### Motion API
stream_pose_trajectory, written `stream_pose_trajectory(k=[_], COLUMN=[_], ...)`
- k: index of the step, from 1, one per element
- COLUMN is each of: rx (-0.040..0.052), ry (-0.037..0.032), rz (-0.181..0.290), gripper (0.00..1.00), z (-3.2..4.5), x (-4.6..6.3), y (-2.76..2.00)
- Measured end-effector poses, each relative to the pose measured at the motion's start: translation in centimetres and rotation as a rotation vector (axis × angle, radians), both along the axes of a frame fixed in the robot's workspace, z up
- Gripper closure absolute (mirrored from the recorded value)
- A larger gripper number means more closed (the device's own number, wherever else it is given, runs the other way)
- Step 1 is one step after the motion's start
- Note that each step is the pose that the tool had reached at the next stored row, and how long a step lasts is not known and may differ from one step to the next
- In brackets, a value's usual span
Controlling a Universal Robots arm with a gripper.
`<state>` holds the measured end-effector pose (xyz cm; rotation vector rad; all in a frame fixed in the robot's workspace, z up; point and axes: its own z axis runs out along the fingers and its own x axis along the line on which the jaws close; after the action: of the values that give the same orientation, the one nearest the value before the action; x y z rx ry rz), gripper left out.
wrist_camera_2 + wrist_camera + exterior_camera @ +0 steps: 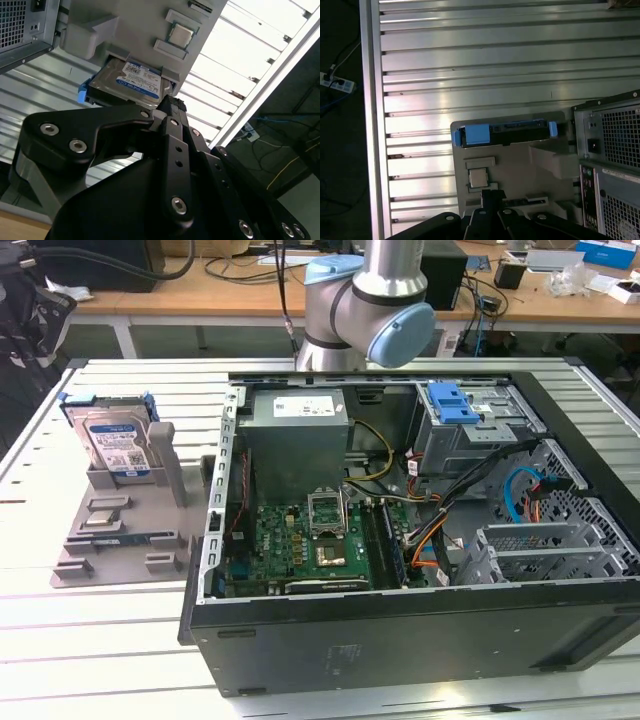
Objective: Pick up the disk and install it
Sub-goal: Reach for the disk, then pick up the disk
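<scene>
Beside the open computer case [400,635], the disk [118,445] stands upright in its grey holder [172,468] on the tabletop [100,640]. The end effector [172,105] hangs clear of it, fingers together and empty, so pickup and installation both remain.

Open air above the disk [118,445], though the computer case [300,640] wall stands near its grey holder [172,468]

Print on the disk [115,445] seemingly illegible.
</scene>
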<state>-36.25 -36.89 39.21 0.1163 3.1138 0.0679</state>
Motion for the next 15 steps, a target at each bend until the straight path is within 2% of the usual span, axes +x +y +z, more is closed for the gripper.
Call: stream_pose_trajectory(k=[11,13,15], rx=[0.0,0.0,0.0], ry=[-0.0001,-0.0001,-0.0001], rz=[0.001,0.061,0.099], gripper=[0.89,0.89,0.89], z=[0.0,-0.01,0.0], x=[0.0,-0.01,-0.01], y=[0.06,0.06,0.06])
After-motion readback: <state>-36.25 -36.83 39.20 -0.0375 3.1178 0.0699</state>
